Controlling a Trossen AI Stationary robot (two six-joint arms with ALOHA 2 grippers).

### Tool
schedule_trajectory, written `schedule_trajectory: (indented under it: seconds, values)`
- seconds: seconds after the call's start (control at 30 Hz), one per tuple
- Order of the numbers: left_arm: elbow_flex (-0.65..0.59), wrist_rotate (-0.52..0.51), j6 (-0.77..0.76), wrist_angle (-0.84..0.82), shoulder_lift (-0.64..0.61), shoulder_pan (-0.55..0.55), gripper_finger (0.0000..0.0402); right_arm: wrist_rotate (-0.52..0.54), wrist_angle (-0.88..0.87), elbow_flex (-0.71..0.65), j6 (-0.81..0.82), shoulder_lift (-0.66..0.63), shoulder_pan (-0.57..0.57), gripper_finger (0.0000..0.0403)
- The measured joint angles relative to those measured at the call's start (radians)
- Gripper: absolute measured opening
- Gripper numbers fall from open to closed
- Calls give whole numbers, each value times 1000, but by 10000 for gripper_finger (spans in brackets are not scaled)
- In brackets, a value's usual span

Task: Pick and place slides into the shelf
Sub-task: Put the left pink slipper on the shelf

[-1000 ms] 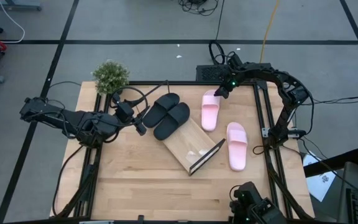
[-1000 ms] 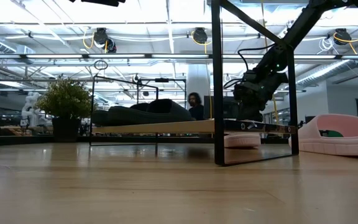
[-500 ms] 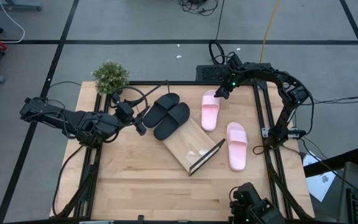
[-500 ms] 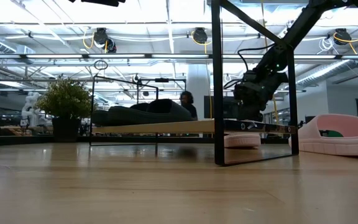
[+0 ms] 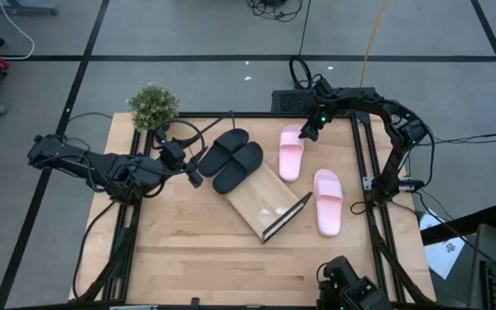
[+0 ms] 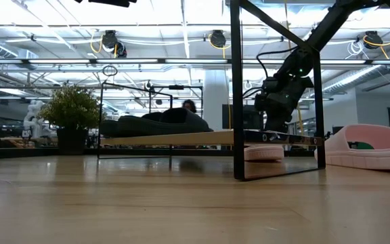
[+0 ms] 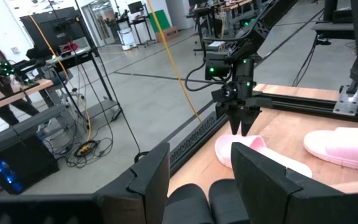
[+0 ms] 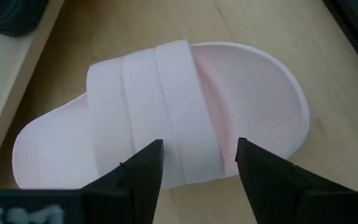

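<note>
The left gripper [image 5: 193, 176] is partly open and holds nothing, just left of the black slides [image 5: 231, 160], which sit on the far end of the shelf [image 5: 261, 202]. One pink slide [image 5: 291, 155] lies beside the shelf; the right gripper [image 5: 308, 132] hangs above its strap, fingers spread and empty. The second pink slide [image 5: 328, 201] lies farther right on the table [image 5: 179, 258].

A light-wood surface [image 5: 188, 250] carries a potted plant [image 5: 153, 105] at one corner, two pale pink slides [image 5: 291, 152] [image 5: 328, 201] lying apart, and the angled shelf [image 5: 265, 202], with two black slides [image 5: 231, 160] resting on its board.
</note>
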Motion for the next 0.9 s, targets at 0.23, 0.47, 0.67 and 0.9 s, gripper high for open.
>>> schedule_trajectory:
  seconds: [0.23, 0.47, 0.67, 0.9]
  values:
    - [0, 1, 4, 0, 0, 0, 177, -43, 1, 0, -13, 1, 5, 194]
    - [0, 3, 4, 0, 0, 0, 177, -68, 0, 0, -11, 2, 4, 194]
    - [0, 3, 4, 0, 0, 0, 177, -74, -17, 0, -8, 25, 4, 194]
    - [0, 12, 5, -1, 0, 0, 177, -98, -10, 0, -10, 43, 3, 194]
